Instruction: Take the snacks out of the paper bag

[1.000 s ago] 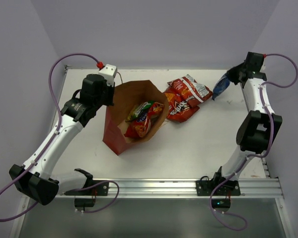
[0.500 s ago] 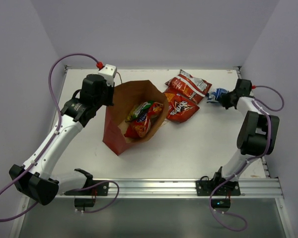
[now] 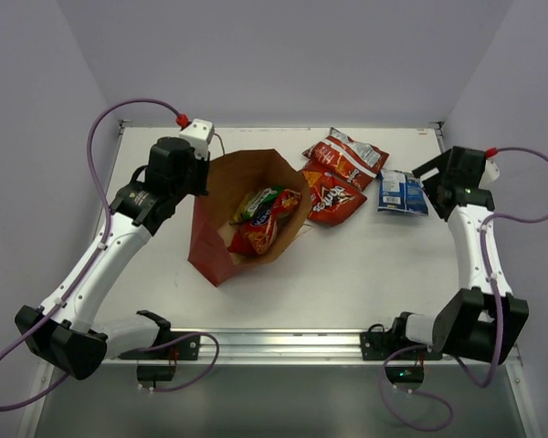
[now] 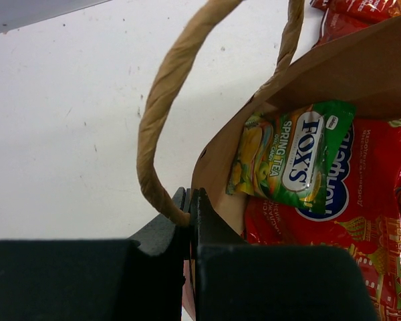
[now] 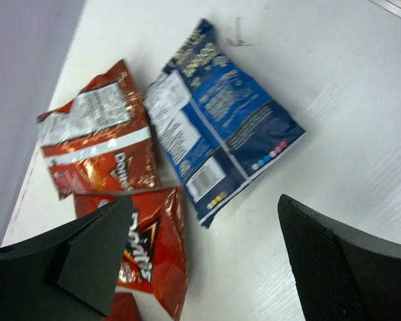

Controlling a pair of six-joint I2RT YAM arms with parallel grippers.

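Note:
The red-brown paper bag (image 3: 221,246) (image 4: 334,67) stands open left of centre. My left gripper (image 3: 199,172) (image 4: 189,200) is shut on its rim at the foot of a tan cord handle (image 4: 167,100). Inside lie a green-yellow snack (image 3: 258,201) (image 4: 294,157) on top of a red one (image 3: 256,233) (image 4: 347,241). Two red chip bags (image 3: 347,160) (image 3: 333,196) (image 5: 100,140) (image 5: 150,254) lie on the table right of the bag. The blue-white snack (image 3: 402,192) (image 5: 214,127) lies flat beside them. My right gripper (image 3: 429,187) (image 5: 206,200) hangs open just above its right end, holding nothing.
The white table (image 3: 347,274) is walled at the back and both sides. A metal rail (image 3: 347,342) runs along the near edge by the arm bases. The right arm's elbow (image 3: 475,328) sits low at the near right.
My right gripper came down from the far right corner, opened and let go of the blue-white snack, which now lies on the table. The left arm and paper bag have not moved.

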